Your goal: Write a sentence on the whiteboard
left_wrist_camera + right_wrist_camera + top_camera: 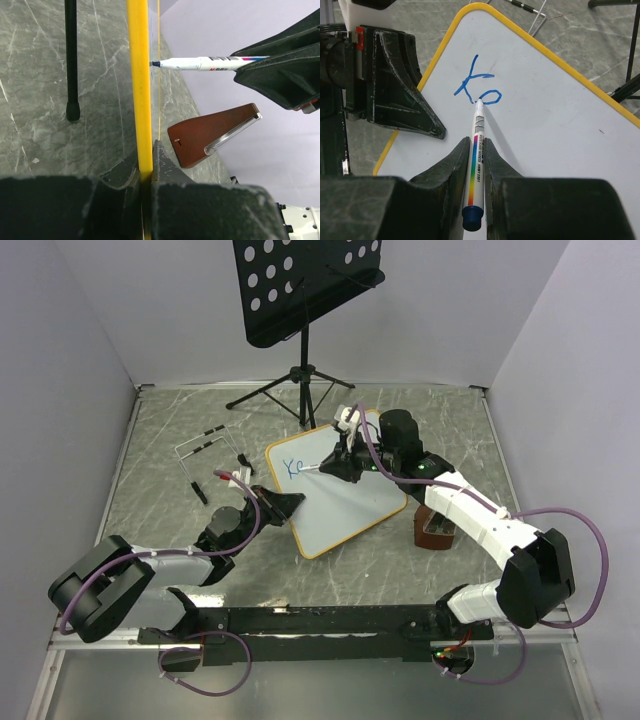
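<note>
The whiteboard (350,502), white with a thin orange-yellow frame, is held up tilted above the table. My left gripper (288,505) is shut on its left edge; the left wrist view shows the frame (140,90) edge-on between my jaws. My right gripper (335,466) is shut on a white marker (478,165) with a rainbow stripe and blue end. Its tip touches the board at the blue lettering (476,85), which reads "Ke" near the board's upper left corner (292,467). The marker also shows in the left wrist view (200,63).
A black music stand (300,300) stands at the back on tripod legs (265,395). A brown wedge-shaped block (436,530) sits right of the board, also in the left wrist view (210,135). A wire rack (205,448) lies left of the board.
</note>
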Robot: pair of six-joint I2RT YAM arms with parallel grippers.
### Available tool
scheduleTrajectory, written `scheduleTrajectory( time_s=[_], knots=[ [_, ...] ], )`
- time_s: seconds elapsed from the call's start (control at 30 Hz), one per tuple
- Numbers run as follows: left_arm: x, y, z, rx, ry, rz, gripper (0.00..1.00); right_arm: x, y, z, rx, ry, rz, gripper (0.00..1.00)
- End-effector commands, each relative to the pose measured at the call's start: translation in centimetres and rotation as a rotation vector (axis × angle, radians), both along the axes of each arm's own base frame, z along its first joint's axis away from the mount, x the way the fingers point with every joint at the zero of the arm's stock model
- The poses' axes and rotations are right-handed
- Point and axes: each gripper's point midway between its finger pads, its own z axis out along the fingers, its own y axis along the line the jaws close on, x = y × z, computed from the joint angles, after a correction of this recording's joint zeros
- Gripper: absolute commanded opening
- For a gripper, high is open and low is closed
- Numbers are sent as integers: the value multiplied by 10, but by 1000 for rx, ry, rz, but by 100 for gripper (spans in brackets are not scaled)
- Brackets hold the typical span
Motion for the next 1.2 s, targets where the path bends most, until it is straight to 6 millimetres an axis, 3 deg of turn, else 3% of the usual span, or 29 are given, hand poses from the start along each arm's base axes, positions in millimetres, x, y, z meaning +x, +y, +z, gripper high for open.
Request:
scheduleTrajectory(
  time_s=[0.0,0.5,0.8,1.17],
  knots=[
    [-7,-4,17,11,-107,-47,1,0,-5,-2,-30,-6,-11,0],
    [-8,-2,18,9,-110,-45,1,8,-18,-3,-52,-7,-68,0],
    [-8,-2,16,17,-106,-45,1,14,-26,31,44,-47,-71,0],
    [-5,-4,17,18,-107,-45,1,20,-20,25,50,-19,-65,0]
  ],
)
